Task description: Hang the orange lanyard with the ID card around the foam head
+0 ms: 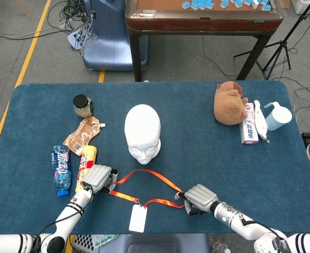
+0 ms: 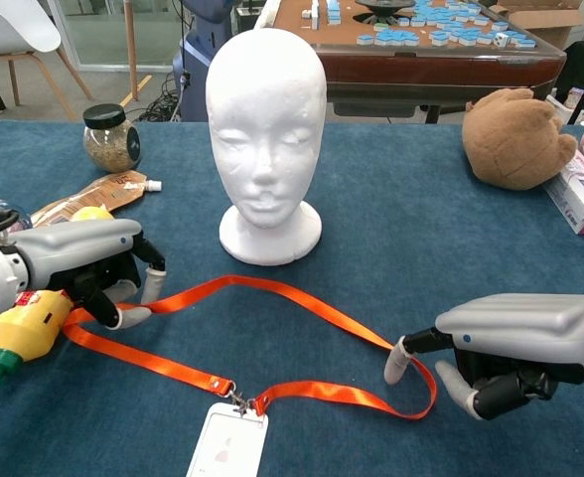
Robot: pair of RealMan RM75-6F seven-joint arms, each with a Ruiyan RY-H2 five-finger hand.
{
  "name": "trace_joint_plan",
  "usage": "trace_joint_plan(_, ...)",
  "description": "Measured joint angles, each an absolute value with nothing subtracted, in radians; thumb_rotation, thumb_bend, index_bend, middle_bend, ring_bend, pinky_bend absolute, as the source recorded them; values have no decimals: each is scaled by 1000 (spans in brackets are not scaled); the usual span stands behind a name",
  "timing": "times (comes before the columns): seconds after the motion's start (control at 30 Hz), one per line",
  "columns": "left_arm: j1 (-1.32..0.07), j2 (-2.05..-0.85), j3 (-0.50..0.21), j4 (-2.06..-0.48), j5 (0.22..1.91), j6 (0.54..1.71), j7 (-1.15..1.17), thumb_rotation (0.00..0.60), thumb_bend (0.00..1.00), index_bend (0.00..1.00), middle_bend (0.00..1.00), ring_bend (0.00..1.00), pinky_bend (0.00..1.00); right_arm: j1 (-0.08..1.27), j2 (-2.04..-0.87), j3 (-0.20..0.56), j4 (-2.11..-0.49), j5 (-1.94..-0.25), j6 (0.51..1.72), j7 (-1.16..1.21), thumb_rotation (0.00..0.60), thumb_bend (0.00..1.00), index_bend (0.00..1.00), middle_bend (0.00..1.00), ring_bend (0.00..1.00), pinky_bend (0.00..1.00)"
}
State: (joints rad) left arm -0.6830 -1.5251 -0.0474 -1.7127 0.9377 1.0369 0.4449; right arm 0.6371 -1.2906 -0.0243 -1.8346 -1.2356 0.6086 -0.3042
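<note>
The white foam head [image 1: 142,133] [image 2: 265,139] stands upright mid-table. In front of it the orange lanyard [image 1: 157,179] [image 2: 307,306] lies in a flat loop, with its white ID card [image 1: 138,217] [image 2: 227,442] at the near edge. My left hand [image 1: 98,178] [image 2: 83,260] has its fingers curled over the loop's left end and pinches the strap there. My right hand [image 1: 200,197] [image 2: 515,348] sits low at the loop's right bend. A fingertip touches the strap, and the thumb stays apart from it on the outer side of the bend.
Left of the head lie a yellow bottle [image 1: 86,161], a blue water bottle [image 1: 61,168], a brown pouch [image 1: 82,134] and a jar [image 1: 83,105]. A brown plush toy [image 1: 229,103], a white box [image 1: 249,126] and a cup [image 1: 277,116] sit at the far right.
</note>
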Motion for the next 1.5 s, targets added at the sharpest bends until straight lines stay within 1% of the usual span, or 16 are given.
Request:
trace_joint_plan(0.27,-673,-1521,-47,-1710,948,1032,431,600,359,608,889,904,968,663,-1290,-60,-1827,-1162,622,-348,349,846,223,993,1000,1000)
trace_joint_plan(0.53,-668,-1520,-50,-1704,956,1029,425,600,359,610,889,904,968,661,-1240,-90,-1823,-1094,687,-376,349,843,200,993,1000,1000)
trace_joint_plan(0.63,-666,-1520,-50,-1699,955,1026,425,600,359,610,889,904,968,658,-1212,-106,-1829,-1070,700,-388,350,811,192,993,1000,1000)
trace_joint_plan(0.7,-666,-1522,-50,-1697,956,1024,423,600,359,610,889,904,968,656,-1194,-116,-1839,-1062,712,-394,347,753,161,993,1000,1000)
trace_joint_plan(0.8,-665,-1527,-52,-1697,961,1023,421,600,359,610,889,904,968,645,-1186,-118,-1853,-1076,739,-385,333,518,118,993,1000,1000)
trace_joint_plan(0.83,-665,-1529,-53,-1697,962,1022,421,600,359,610,889,904,968,640,-1186,-116,-1854,-1088,750,-380,323,406,116,993,1000,1000)
trace_joint_plan(0.87,-666,-1532,-54,-1699,964,1022,421,600,359,610,889,904,968,635,-1187,-115,-1855,-1103,762,-374,317,327,116,993,1000,1000)
trace_joint_plan(0.9,-666,-1533,-55,-1700,966,1022,422,600,359,610,889,904,968,627,-1191,-112,-1855,-1128,781,-366,313,278,116,993,1000,1000)
trace_joint_plan(0.97,-667,-1535,-57,-1703,968,1024,425,600,359,610,889,904,968,614,-1199,-107,-1853,-1168,810,-353,308,221,116,993,1000,1000)
trace_joint_plan(1.1,-667,-1534,-63,-1707,968,1028,427,600,359,611,889,904,968,591,-1225,-91,-1847,-1246,865,-315,307,201,127,993,1000,1000)
trace_joint_plan(1.17,-667,-1531,-65,-1708,968,1028,427,600,359,612,889,904,968,585,-1235,-82,-1847,-1261,877,-303,307,191,186,993,1000,1000)
trace_joint_plan(1.23,-666,-1530,-66,-1708,969,1028,427,600,359,612,889,904,968,583,-1238,-77,-1852,-1267,881,-299,322,190,238,994,1000,1000)
trace_joint_plan(1.3,-666,-1529,-67,-1709,971,1028,425,600,359,612,889,904,968,578,-1247,-68,-1853,-1266,898,-296,396,203,286,995,1000,1000)
trace_joint_plan(1.37,-665,-1529,-67,-1710,973,1028,425,600,358,612,889,904,968,573,-1265,-56,-1847,-1266,924,-300,497,249,329,997,1000,1000)
trace_joint_plan(1.4,-665,-1529,-68,-1711,973,1028,424,600,358,612,889,904,968,572,-1279,-49,-1843,-1263,938,-310,523,271,346,998,1000,1000)
trace_joint_plan(1.5,-663,-1527,-67,-1717,978,1031,425,600,359,612,889,904,968,579,-1309,-28,-1831,-1233,941,-345,569,334,379,1000,1000,1000)
